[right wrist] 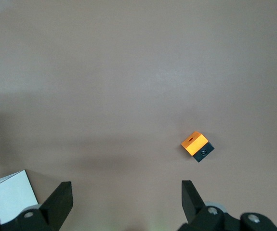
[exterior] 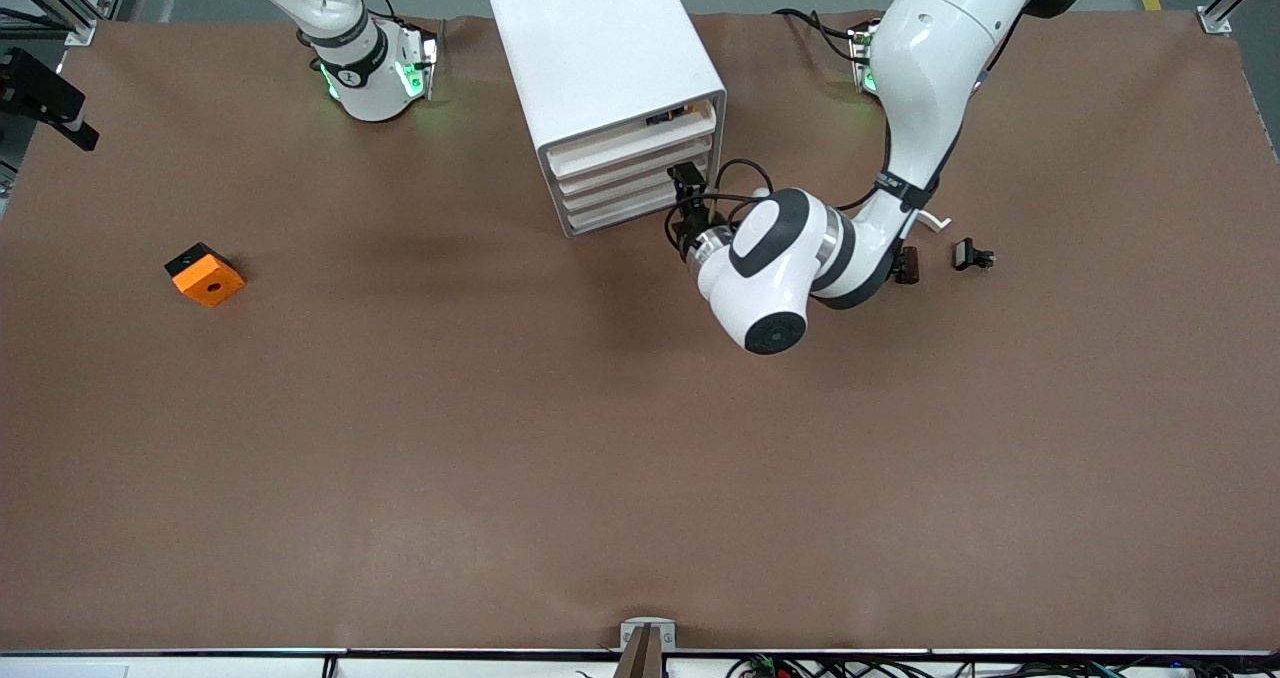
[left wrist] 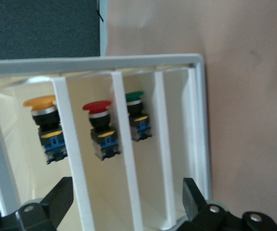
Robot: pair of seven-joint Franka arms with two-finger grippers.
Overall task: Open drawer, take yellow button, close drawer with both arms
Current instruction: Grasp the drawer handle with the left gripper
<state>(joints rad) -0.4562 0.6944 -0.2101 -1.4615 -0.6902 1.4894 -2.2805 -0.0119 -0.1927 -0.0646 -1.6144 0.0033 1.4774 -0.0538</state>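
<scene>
Probably light and rigid, the drawer (exterior: pixel 632 140), topmost in the white cabinet (exterior: pixel 600 48), would best be hooked at its front lip. Inside, the orange-capped button (left wrist: pixel 46 127) looks small and smooth-capped. Left gripper (exterior: pixel 687 196) hangs wide before the drawer fronts; right gripper (right wrist: pixel 124 204), wide, waits above bare table.

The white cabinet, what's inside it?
Through the cabinet front show three pushbuttons: the orange-capped button, a red-capped one and a green-capped one. Drawer fronts cover parts of them; deeper contents are hidden.
</scene>
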